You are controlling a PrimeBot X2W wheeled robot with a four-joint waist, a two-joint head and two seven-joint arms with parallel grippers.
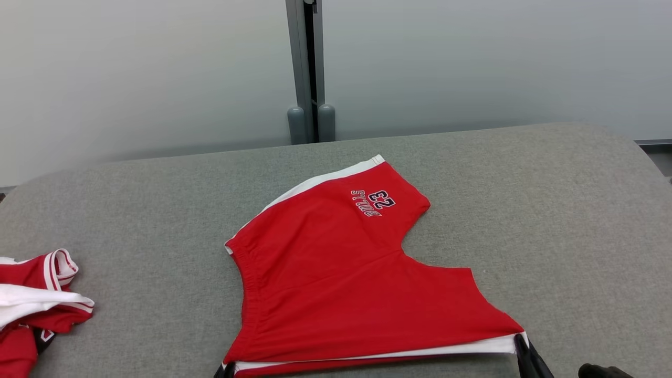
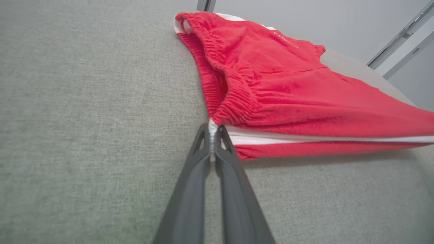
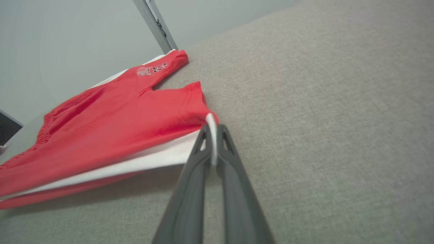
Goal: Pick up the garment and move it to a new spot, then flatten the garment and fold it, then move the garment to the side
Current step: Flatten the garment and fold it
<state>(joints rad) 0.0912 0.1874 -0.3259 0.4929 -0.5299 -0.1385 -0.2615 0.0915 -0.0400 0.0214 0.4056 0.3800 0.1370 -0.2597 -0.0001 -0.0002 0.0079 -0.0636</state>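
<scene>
The garment point(image 1: 336, 273) is a pair of red shorts with white side stripes and a "23" print, spread on the grey table point(image 1: 551, 220). Its near edge is lifted slightly off the cloth surface. My left gripper point(image 2: 213, 130) is shut on the white stripe at the waistband corner of the garment point(image 2: 288, 91); it peeks in at the head view's bottom edge point(image 1: 226, 370). My right gripper point(image 3: 213, 130) is shut on the white stripe at the leg-hem corner of the garment point(image 3: 112, 115), seen in the head view at the lower right point(image 1: 521, 344).
Another red and white piece of clothing point(image 1: 31, 299) lies bunched at the table's left edge. A pale wall with a grey vertical post point(image 1: 310, 73) stands behind the table. Bare grey table surface lies to the right of and beyond the shorts.
</scene>
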